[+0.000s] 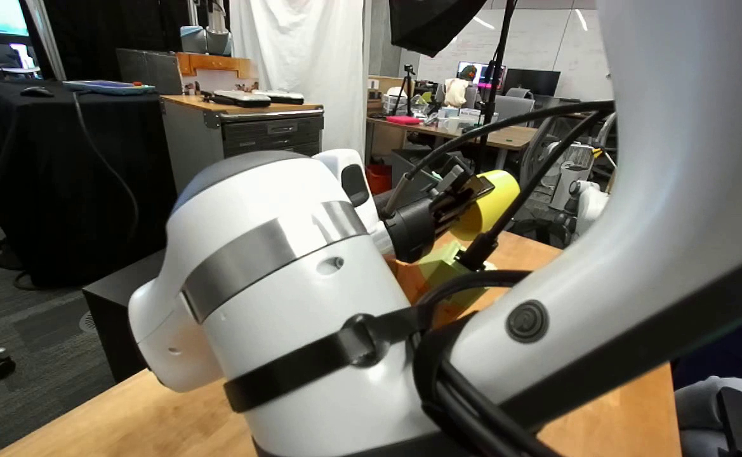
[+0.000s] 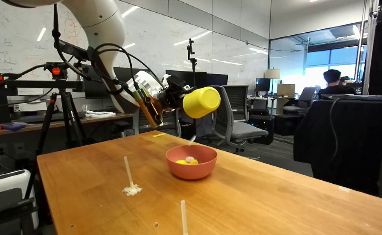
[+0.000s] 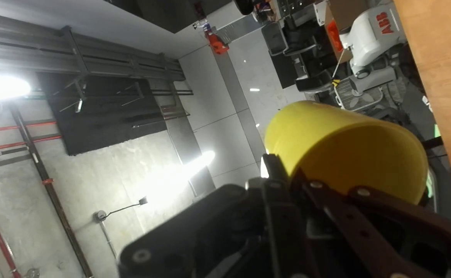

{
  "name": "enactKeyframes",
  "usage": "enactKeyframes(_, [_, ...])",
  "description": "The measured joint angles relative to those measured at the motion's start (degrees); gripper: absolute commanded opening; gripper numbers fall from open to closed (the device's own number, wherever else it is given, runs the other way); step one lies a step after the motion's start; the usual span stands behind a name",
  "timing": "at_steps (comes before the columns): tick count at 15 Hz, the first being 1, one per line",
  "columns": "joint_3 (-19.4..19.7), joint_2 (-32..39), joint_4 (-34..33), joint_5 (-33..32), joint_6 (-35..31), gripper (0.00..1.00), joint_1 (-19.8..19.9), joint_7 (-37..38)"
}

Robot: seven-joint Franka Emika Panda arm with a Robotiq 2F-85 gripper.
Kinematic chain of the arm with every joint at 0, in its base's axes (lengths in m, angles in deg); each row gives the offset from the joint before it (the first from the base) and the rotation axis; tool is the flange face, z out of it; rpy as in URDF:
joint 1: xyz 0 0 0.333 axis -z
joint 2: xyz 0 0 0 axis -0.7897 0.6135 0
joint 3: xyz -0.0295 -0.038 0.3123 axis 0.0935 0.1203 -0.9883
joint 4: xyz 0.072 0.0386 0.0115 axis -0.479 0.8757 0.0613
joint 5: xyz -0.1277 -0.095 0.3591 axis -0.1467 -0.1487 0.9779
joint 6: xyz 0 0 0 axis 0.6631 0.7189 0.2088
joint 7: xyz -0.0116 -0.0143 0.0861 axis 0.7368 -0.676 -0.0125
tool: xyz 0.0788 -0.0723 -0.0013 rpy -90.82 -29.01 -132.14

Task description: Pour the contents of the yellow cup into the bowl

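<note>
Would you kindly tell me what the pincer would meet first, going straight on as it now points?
Beyond the yellow cup in the pincer, the way looks free as far as shown, though depth is unclear; the bowl sits lower.

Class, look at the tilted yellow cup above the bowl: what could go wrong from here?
What looks like a white piece in mid-air above the bowl, blurred in an exterior view, might clip the rim and bounce onto the table. The jaws hold the yellow cup by one side, so it might twist or slip while tipped. A clear gap separates cup and bowl, so anything left inside could scatter.
</note>
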Motion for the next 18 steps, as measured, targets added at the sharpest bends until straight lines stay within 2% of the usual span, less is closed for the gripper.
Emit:
enactKeyframes(10, [0.0, 1.8, -1.8, -2.7, 6.7, 0.06, -0.1, -1.2])
enactKeyframes(13, [1.2, 1.9, -2.0, -2.7, 6.8, 0.06, -0.9, -2.3])
enactKeyframes(18, [0.7, 2.0, -2.3, -2.7, 5.9, 0.06, -0.9, -3.4])
